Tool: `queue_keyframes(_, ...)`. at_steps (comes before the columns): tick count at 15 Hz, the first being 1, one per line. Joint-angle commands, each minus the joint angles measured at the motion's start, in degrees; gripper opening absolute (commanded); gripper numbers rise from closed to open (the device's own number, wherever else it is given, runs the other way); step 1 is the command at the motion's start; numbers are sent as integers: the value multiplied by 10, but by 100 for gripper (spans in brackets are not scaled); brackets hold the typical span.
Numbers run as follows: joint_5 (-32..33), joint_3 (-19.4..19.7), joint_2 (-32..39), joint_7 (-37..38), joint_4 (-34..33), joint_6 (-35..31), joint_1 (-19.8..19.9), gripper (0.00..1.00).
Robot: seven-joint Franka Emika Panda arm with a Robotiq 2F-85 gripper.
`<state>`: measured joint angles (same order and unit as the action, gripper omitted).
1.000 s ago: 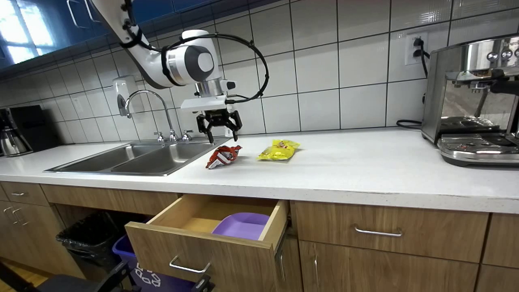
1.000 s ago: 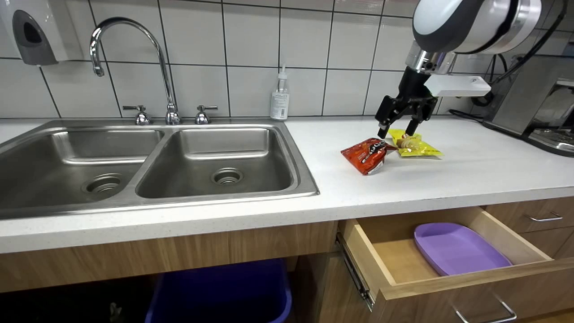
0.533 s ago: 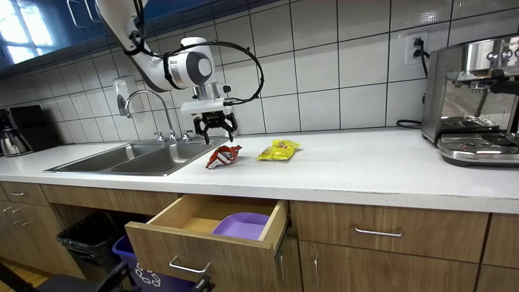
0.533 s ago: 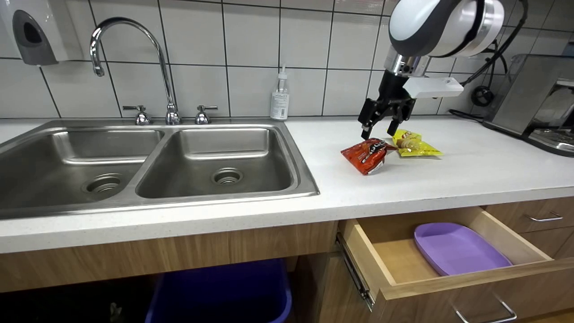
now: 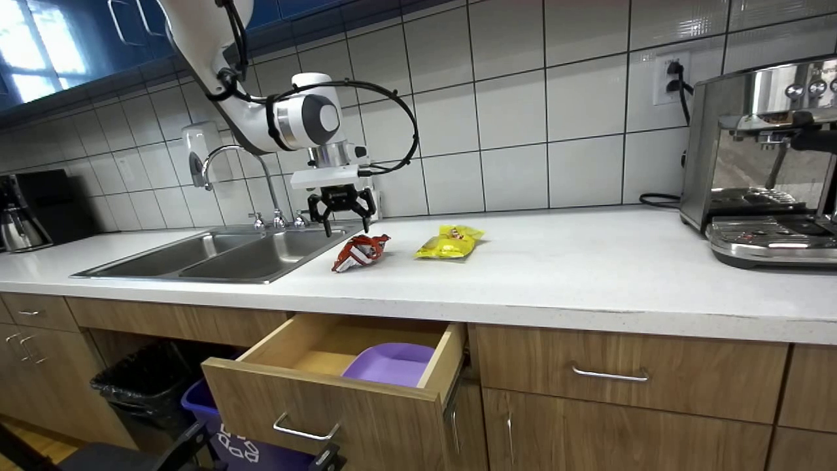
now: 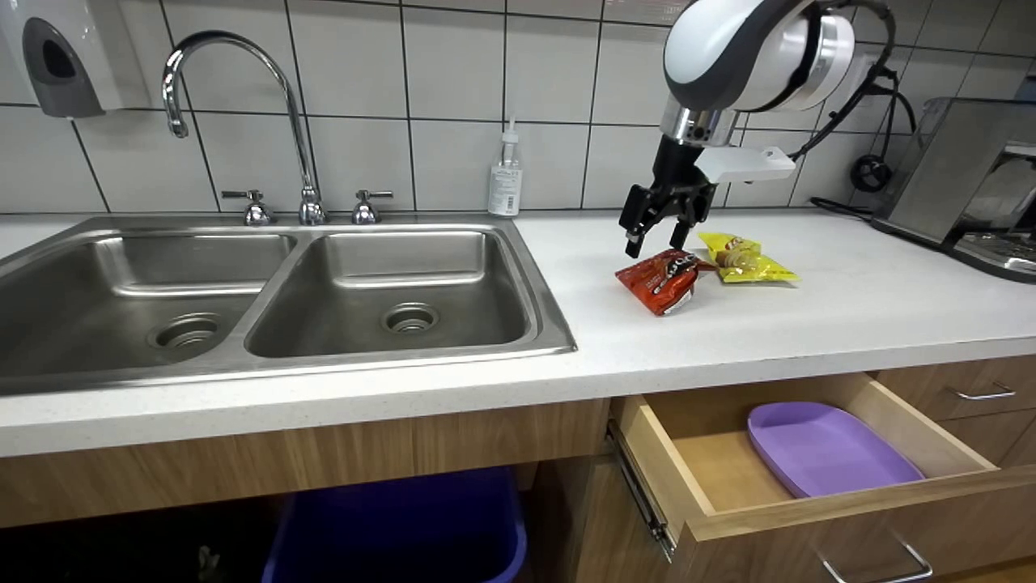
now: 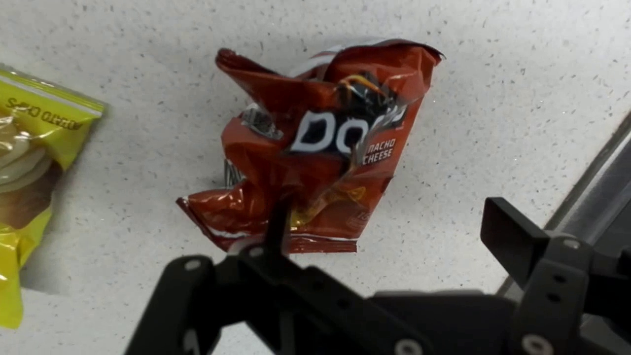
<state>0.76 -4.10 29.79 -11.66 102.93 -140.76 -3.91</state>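
My gripper (image 5: 347, 231) is open and empty, its black fingers pointing down over the counter near the sink. It also shows in an exterior view (image 6: 655, 246) and in the wrist view (image 7: 388, 217). Below it a crumpled red Doritos bag (image 7: 320, 162) lies on the white counter. The bag shows in both exterior views (image 5: 361, 252) (image 6: 664, 281). In the wrist view the left finger overlaps the bag's lower part; the right finger is over bare counter beside it. No clear contact shows. A yellow potato chips bag (image 7: 29, 162) lies farther off, also in both exterior views (image 5: 451, 242) (image 6: 746, 261).
A double steel sink (image 6: 547, 316) with a tall faucet (image 6: 301, 138) is beside the red bag. A soap bottle (image 6: 506, 182) stands against the wall. Below the counter an open drawer (image 5: 327, 405) holds a purple plate (image 6: 825, 449). An espresso machine (image 5: 771, 163) stands at one end.
My gripper has moved sideways toward the sink, away from the yellow bag, and slightly lower, now above the red bag. It stays open. The bags and drawer have not moved.
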Motion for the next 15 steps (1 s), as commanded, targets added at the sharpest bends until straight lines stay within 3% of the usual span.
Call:
queue_keyframes(1,15,-8,38,-21,-61,36,2,100)
queue_keyframes(9,26,-10,96,-35,-131,63,0,100)
queue_keyframes(15,24,-11,97,-49,-132,66,5,100)
